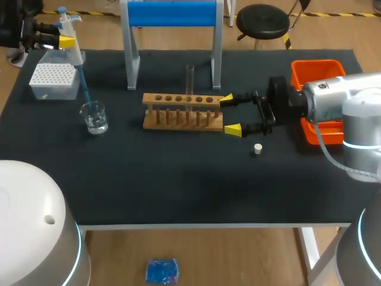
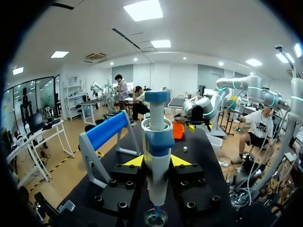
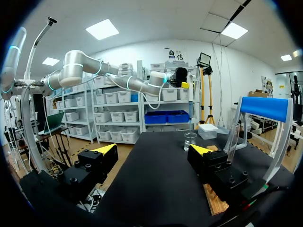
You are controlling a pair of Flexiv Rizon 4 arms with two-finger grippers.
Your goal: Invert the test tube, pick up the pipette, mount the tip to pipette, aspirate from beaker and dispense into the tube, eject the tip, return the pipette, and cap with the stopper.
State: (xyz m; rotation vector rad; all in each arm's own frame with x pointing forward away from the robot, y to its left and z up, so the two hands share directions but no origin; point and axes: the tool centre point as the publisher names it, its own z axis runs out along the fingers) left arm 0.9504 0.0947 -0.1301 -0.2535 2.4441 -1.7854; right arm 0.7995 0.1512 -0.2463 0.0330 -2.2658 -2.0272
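With the left claw clamped on the white-and-blue plastic pipette, its blue tip down in the small clear glass beaker, and the right claw spread apart beside the wooden rack, any sideways drift could have tipped the beaker.

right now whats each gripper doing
left gripper: shut on the pipette
right gripper: open, holding nothing
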